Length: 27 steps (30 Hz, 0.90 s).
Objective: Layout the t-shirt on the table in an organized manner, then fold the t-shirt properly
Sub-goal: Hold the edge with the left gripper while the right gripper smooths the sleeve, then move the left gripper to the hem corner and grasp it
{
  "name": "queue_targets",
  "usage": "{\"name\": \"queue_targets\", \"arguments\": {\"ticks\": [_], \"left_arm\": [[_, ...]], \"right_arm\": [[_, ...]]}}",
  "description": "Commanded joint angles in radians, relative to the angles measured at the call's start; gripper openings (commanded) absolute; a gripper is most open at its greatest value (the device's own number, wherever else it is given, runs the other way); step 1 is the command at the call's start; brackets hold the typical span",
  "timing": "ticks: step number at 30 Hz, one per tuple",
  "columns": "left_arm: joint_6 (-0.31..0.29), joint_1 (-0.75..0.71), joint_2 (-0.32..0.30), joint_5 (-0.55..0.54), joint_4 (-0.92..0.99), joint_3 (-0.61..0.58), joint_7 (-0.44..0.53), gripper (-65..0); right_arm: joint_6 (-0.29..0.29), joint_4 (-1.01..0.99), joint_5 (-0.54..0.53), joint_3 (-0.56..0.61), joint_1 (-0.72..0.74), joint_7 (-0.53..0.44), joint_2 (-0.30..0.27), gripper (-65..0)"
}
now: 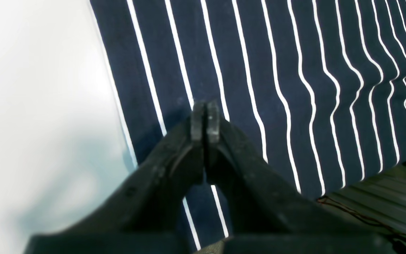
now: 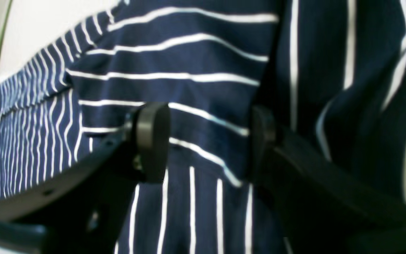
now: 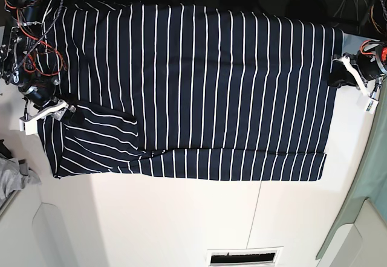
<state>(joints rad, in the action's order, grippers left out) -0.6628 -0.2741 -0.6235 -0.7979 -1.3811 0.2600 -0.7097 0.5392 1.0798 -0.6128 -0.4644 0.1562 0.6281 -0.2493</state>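
Shirt: the t-shirt [image 3: 193, 92] lies spread across the table [image 3: 181, 218], stripes running across its width in the base view, most of the body flat.
Shirt, sleeve end: at the base view's left a sleeve is turned in over the body, its stripes running slantwise against the rest; a narrow band along the near edge looks doubled over.
Shirt, far edge: in the base view it reaches the table's far side, and in the left wrist view one end of the cloth hangs just past the table edge.
Left gripper: the left gripper [image 1: 205, 121] has its two black fingers pressed flat together, tips touching with no gap.
Left gripper, contact: its tips sit over the striped cloth close to the shirt's side edge; no fabric is visible between them, and whether the tips press on the cloth I cannot tell.
Right gripper: the right gripper [image 2: 206, 141] stands wide apart, with the round left pad [image 2: 152, 141] and the other finger on either side of a stretch of shirt.
Right gripper, contact: nothing is clamped; the folded-over sleeve lies in the gap beneath the fingers.
Right gripper, place: in the base view it is at the shirt's left end, over the sleeve.
Grey cloth: a small grey cloth [image 3: 15, 179] lies at the left edge, apart from the shirt.
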Motion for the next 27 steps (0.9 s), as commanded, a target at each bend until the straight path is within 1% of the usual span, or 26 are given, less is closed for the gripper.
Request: {"name": "queue_targets", "arguments": {"ticks": [1,3,4,5,8,11,14,17,18,19,20,21,22,23,25,27], "left_arm": [[-0.007,0.005,-0.022,-0.013,-0.013,0.008,0.017,-65.0],[-0.008,0.005,-0.022,-0.013,-0.013,0.008,0.018,-65.0],[-0.008,0.005,-0.022,-0.013,-0.013,0.008,0.018,-65.0],[-0.007,0.005,-0.022,-0.013,-0.013,0.008,0.018,-65.0],[-0.007,0.005,-0.022,-0.014,-0.013,0.008,0.018,-65.0],[-0.008,0.005,-0.022,-0.014,-0.013,0.008,0.018,-65.0],[-0.007,0.006,-0.023,-0.015,-0.014,0.008,0.018,-65.0],[-0.007,0.026,-0.026,-0.034,-0.017,0.008,0.017,-64.8],[-0.007,0.043,-0.026,-0.033,-0.021,0.008,0.017,-61.2],[-0.003,0.064,-0.026,-0.032,-0.021,0.008,0.017,-55.6],[0.013,0.088,-0.028,-0.031,-0.021,0.008,0.017,-49.0],[0.042,0.111,-0.028,-0.024,-0.021,0.008,0.019,-42.9],[0.059,0.139,-0.028,-0.005,-0.020,0.008,0.028,-38.5],[0.071,0.166,-0.028,0.023,-0.017,0.008,0.046,-36.5],[0.097,0.226,-0.027,0.062,0.005,0.008,0.095,-36.4],[0.110,0.301,-0.023,0.080,0.065,0.008,0.137,-36.4]], "right_arm": [[0.015,0.015,-0.020,-0.005,0.018,-0.018,-0.014,-32.7],[0.016,0.015,-0.020,-0.005,0.018,-0.018,-0.014,-33.2],[0.016,0.015,-0.020,-0.005,0.019,-0.018,-0.014,-35.4],[0.016,0.015,-0.023,-0.005,0.019,-0.018,-0.014,-39.2],[0.016,0.015,-0.023,-0.005,0.018,-0.018,-0.014,-53.1],[0.019,0.015,-0.011,-0.004,0.018,-0.018,-0.014,-65.0],[0.018,0.015,0.039,0.014,0.018,-0.018,-0.014,-65.0],[0.018,0.015,0.053,0.037,0.018,-0.018,-0.015,-65.0],[0.018,0.015,0.053,0.043,0.018,-0.018,-0.015,-65.0],[0.018,0.015,0.055,0.047,0.018,-0.018,-0.015,-65.0],[0.018,0.015,0.058,0.048,0.018,-0.016,-0.015,-65.0],[0.018,0.015,0.057,0.048,0.018,-0.007,-0.015,-65.0],[0.018,0.015,0.056,0.048,0.018,0.001,-0.016,-65.0],[0.018,0.015,0.056,0.048,0.018,0.002,-0.016,-65.0],[0.018,0.015,0.056,0.048,0.018,0.003,-0.016,-65.0],[0.018,0.015,0.056,0.048,0.018,0.005,-0.016,-65.0]]}}
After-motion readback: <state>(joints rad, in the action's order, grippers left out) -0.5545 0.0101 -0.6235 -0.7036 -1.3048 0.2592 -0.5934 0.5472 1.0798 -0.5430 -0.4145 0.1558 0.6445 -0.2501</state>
